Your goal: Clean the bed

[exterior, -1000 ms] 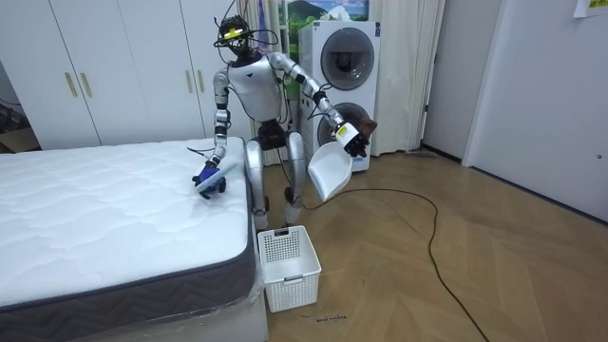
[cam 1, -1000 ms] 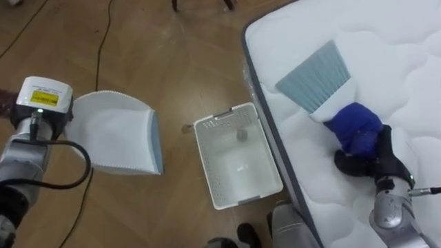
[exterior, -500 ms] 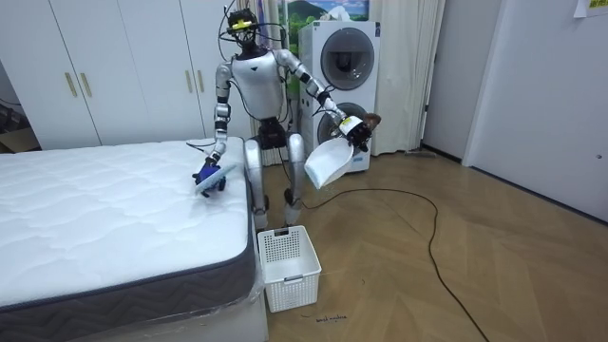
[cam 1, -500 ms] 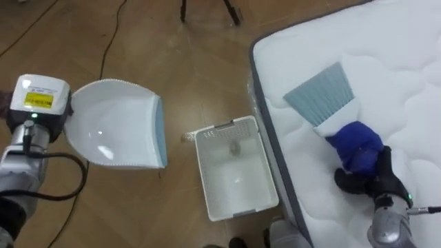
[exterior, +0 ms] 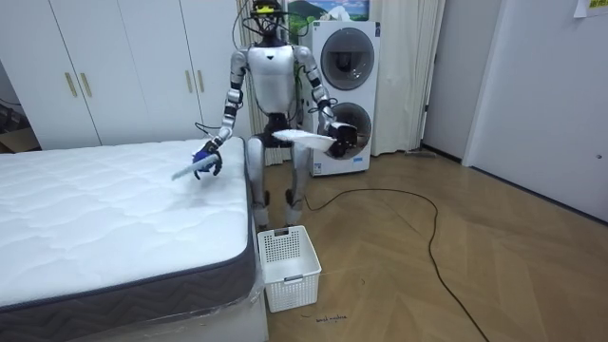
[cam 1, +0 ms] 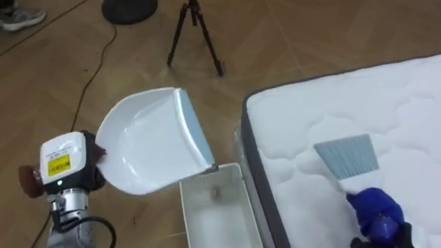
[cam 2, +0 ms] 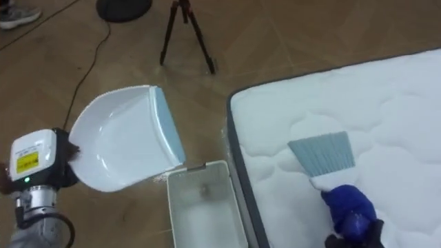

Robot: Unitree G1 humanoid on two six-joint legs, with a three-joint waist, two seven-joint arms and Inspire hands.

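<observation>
I stand at the corner of the bed (cam 1: 406, 96), a bare white quilted mattress. My left hand (cam 1: 65, 171) is shut on the handle of a white dustpan (cam 1: 148, 145) with a pale blue lip. The pan is held level over the floor, its lip above the basket's far rim. My right hand (exterior: 209, 161) is shut on the blue handle (cam 1: 375, 212) of a brush. The brush's grey-blue bristles (cam 1: 348, 157) fan out over the mattress near its edge.
A white perforated basket (cam 1: 217, 213) stands on the wooden floor against the bed's side, with a small grey bit inside. A black tripod (cam 1: 196, 34) and a dark round base (cam 1: 127, 8) stand farther off. Washing machines (exterior: 342, 85) and wardrobes (exterior: 104, 66) are behind me.
My left arm has swung the dustpan in from my side and levelled it in front of me, above the basket. I have straightened, and the brush has lifted off the mattress. The eye views have shifted.
</observation>
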